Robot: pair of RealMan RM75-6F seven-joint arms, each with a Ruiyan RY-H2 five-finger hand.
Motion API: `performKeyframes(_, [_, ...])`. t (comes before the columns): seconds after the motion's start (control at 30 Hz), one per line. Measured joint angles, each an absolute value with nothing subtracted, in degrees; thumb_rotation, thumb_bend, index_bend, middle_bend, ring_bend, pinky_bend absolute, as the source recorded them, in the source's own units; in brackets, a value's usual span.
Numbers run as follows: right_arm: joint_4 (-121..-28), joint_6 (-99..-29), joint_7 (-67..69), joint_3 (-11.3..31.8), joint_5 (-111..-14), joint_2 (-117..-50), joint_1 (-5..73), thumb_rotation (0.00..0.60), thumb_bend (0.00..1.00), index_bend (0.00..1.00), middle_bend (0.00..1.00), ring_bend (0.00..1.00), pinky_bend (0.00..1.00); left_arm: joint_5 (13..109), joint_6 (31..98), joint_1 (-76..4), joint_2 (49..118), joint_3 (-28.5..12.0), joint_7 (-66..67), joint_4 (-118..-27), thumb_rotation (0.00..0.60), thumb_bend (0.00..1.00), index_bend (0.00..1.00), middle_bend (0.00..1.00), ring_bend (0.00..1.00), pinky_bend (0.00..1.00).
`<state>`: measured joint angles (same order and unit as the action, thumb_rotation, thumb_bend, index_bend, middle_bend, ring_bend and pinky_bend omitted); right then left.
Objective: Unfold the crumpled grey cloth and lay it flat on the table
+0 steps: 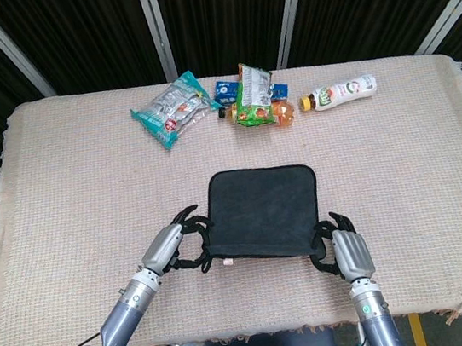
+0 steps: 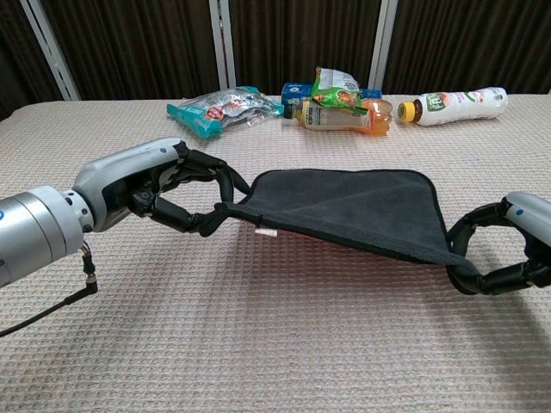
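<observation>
While the left hand (image 2: 159, 194) pinches the near-left corner of the grey cloth (image 1: 262, 212) and the right hand (image 2: 516, 254) pinches its near-right corner, the cloth hangs stretched just above the bench (image 1: 69, 187), its far edge down, well short of the snack packets (image 1: 208, 103). Lower both hands evenly, keeping the front edge taut, and let go only once the 2 corners touch down.

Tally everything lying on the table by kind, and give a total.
Cloth: 1
Bottles: 2, white and orange
Snack bags: 2, teal and green
Blue packet: 1, half hidden
Total: 6
</observation>
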<state>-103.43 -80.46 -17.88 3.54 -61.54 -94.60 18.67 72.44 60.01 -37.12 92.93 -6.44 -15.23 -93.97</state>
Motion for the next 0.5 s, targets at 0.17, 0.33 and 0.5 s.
performKeyframes(0.17, [-103.8,-80.0,-18.1,2.9,-62.2,-94.8,17.9,0.6,0.6,0.69,0.32,0.09,0.08,73.2,59.8,-36.3,92.8,-5.8,-15.6,-94.2,0.6,0.58,0.56,0.28,0.03,0.04])
performKeyframes(0.33, [-103.8,-79.4,-18.2,2.5,-62.3,-94.9,17.3,0.6,0.6,0.69,0.32,0.09,0.08,73.6,59.4,-35.6,92.7,-5.1,-15.8,-94.1,0.6,0.57,0.56,0.28,0.03,0.04])
performKeyframes(0.5, [-103.4,-78.8,-18.7,2.0,-62.5,-95.3,16.7,0.6,0.6,0.69,0.32,0.09,0.08,73.6,58.9,-35.0,92.9,-4.9,-16.4,-93.8,0.6,0.57,0.56,0.28,0.03,0.04])
